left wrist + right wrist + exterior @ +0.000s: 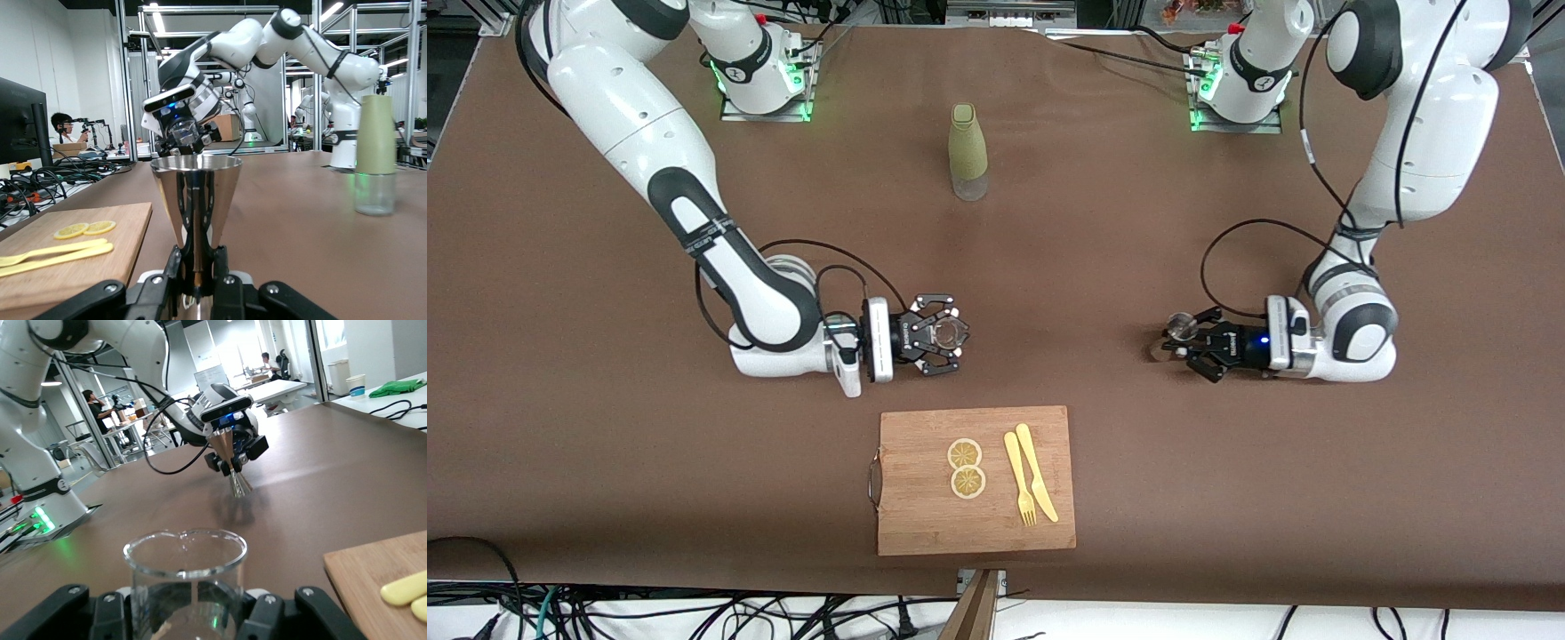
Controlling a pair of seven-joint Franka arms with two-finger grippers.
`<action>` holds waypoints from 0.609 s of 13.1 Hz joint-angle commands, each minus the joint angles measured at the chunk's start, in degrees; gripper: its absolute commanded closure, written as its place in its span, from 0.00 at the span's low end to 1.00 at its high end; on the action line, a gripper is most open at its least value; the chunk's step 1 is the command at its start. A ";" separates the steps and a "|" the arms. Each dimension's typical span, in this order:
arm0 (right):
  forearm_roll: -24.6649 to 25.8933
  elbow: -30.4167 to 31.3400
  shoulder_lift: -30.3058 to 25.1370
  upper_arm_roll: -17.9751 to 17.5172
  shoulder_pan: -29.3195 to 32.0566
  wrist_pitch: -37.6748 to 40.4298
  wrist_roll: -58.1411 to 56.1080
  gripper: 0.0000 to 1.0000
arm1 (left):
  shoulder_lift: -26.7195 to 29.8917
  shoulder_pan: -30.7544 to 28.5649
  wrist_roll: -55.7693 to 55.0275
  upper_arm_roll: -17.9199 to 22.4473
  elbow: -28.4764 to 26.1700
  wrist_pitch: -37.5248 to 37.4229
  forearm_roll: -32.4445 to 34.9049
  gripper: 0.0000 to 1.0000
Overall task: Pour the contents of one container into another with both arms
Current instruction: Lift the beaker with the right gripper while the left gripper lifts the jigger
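Note:
My right gripper [943, 336] is shut on a clear glass beaker [949, 334], held upright low over the middle of the table; the beaker [185, 577] fills the right wrist view between the fingers. My left gripper [1183, 342] is shut on a shiny metal jigger [1181, 327] on the left arm's side of the table. In the left wrist view the jigger [195, 200] is clamped at its narrow waist. Each wrist view shows the other arm farther off: the right gripper [183, 137] and the left gripper [232, 457] with its jigger [230, 463] tilted.
An olive-green bottle [968, 151] with a clear base stands farther from the front camera, between the arm bases. A wooden cutting board [925, 524] lies nearer the front camera, carrying two lemon slices [966, 468], a yellow fork [1018, 480] and knife [1039, 484].

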State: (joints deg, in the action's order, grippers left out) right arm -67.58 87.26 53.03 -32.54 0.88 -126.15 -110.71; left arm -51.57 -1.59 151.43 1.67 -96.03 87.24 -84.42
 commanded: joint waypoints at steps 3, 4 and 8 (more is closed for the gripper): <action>0.16 0.10 -3.80 -0.86 -4.91 -9.54 4.52 1.00 | 1.30 4.66 2.73 -3.60 -1.88 9.68 -7.49 1.00; 0.34 0.01 -4.33 -0.86 -6.14 -11.38 5.66 1.00 | 1.13 6.41 2.73 -4.04 -1.88 11.35 -9.77 1.00; 6.46 -2.79 -5.13 -0.77 -10.28 -16.67 10.67 1.00 | 0.95 12.65 2.82 -6.23 -1.70 18.91 -19.53 1.00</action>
State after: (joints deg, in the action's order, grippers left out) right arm -64.79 86.15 48.56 -33.61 -7.70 -141.05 -103.57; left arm -51.61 8.75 150.27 -3.60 -96.40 101.19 -99.48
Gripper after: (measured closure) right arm 0.877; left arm 0.793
